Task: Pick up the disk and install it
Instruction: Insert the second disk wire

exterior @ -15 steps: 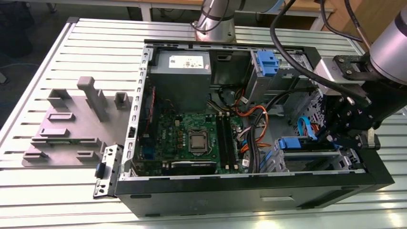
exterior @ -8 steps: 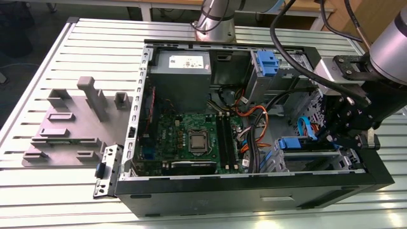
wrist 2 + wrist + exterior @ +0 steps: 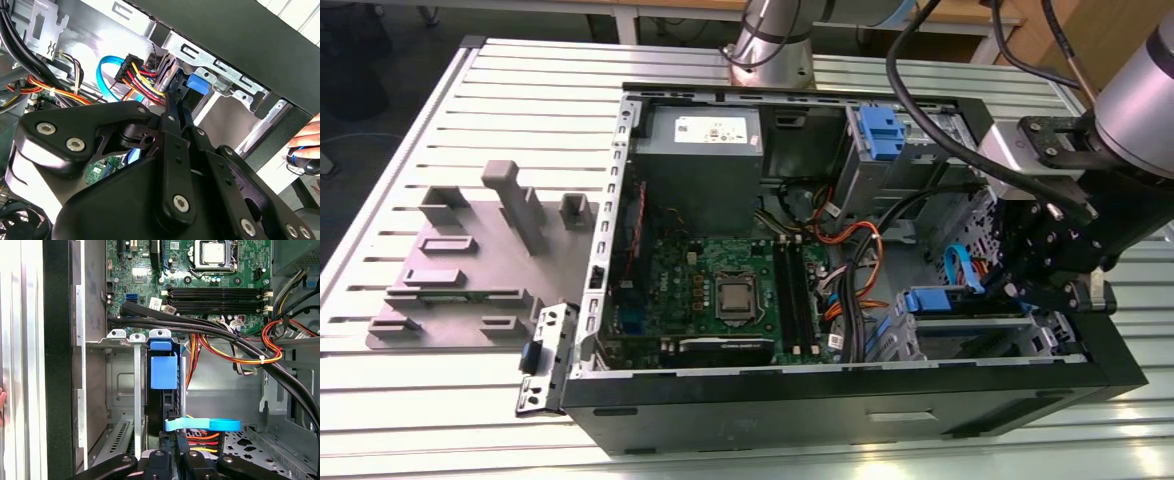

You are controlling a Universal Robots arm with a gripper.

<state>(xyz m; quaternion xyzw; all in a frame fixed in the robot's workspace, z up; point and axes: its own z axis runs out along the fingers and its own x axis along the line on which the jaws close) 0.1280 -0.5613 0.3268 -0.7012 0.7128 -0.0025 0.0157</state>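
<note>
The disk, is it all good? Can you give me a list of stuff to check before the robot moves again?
1. Disk standing upright in the metal drive cage: ok.
2. Gripper lined up with the disk's end: ok.
3. Disk pushed all the way in: cannot tell.
4. Cables out of the way: not ok, the blue flat cable crosses right beside the disk.
5. People clear of the arm: not ok, a hand is just outside the computer case.
</note>
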